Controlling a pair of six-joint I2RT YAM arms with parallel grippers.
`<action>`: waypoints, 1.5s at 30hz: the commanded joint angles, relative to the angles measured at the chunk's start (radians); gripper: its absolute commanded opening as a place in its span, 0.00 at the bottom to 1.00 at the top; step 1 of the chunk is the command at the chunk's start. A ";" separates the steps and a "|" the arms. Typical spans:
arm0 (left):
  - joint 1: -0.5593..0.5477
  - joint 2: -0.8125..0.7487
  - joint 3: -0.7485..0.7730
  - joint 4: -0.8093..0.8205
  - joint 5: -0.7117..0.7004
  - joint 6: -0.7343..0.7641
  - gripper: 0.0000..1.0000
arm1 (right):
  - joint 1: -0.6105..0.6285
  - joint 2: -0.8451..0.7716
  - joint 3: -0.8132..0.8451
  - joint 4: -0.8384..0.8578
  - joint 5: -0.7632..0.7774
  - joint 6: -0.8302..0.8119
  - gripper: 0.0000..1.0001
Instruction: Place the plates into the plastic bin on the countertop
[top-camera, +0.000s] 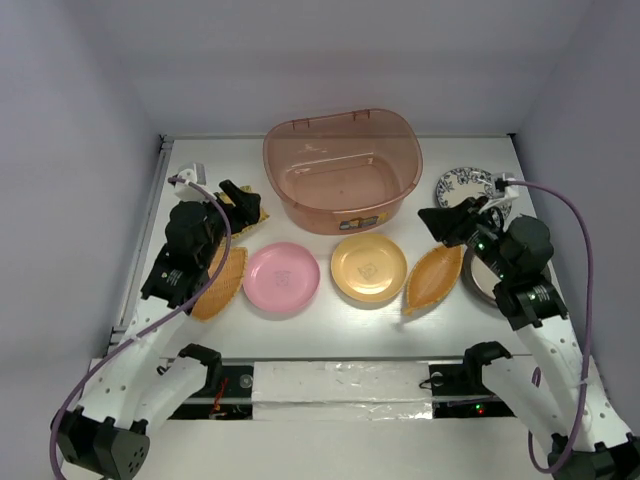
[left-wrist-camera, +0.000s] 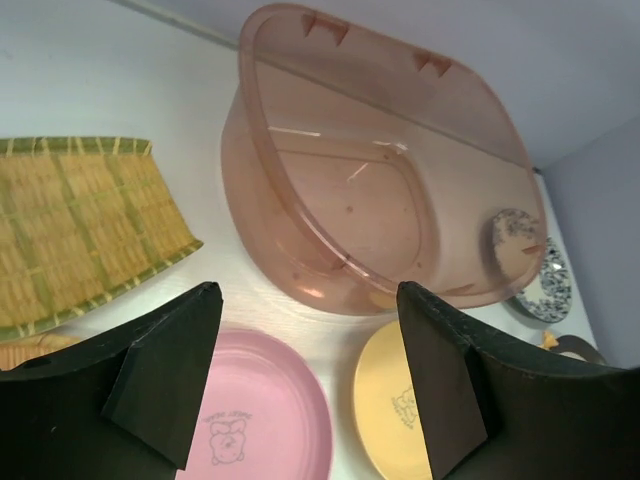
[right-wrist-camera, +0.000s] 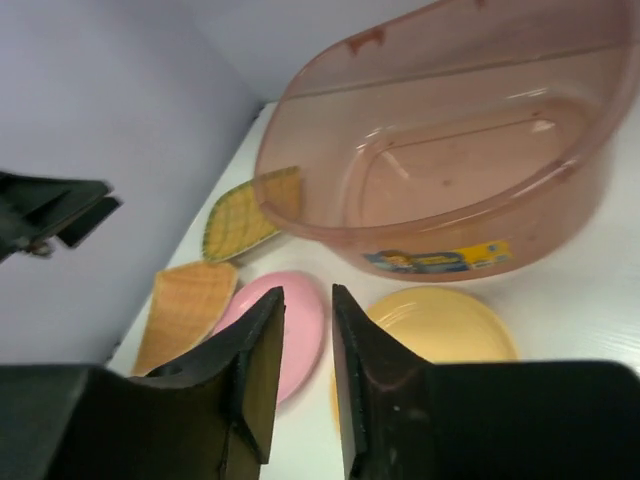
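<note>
1. Nothing done yet: bin (top-camera: 340, 170), back-centre of tabletop (top-camera: 330, 330), is empty.
2. All plates still out. Row in front of bin: left leaf plate (top-camera: 222, 283), pink plate (top-camera: 282, 278), yellow plate (top-camera: 368, 267), right leaf plate (top-camera: 435, 278). Floral plate (top-camera: 465, 185) sits right of bin; metal-rimmed plate (top-camera: 476, 285) mostly under R arm.
3. L tool (left-wrist-camera: 308, 300): wide open, holds nothing, by bin's front-left.
4. R tool (right-wrist-camera: 308, 295): barely open, slim gap, empty, near floral plate.
</note>
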 joint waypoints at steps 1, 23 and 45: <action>0.002 0.028 0.039 -0.027 -0.056 0.004 0.68 | 0.085 0.009 -0.001 0.080 0.024 -0.006 0.29; 0.511 0.351 0.002 -0.110 0.048 0.086 0.39 | 0.243 0.110 -0.153 0.312 0.099 0.000 0.00; 0.674 0.807 0.189 -0.022 0.225 0.172 0.52 | 0.243 0.113 -0.173 0.329 0.056 -0.006 0.29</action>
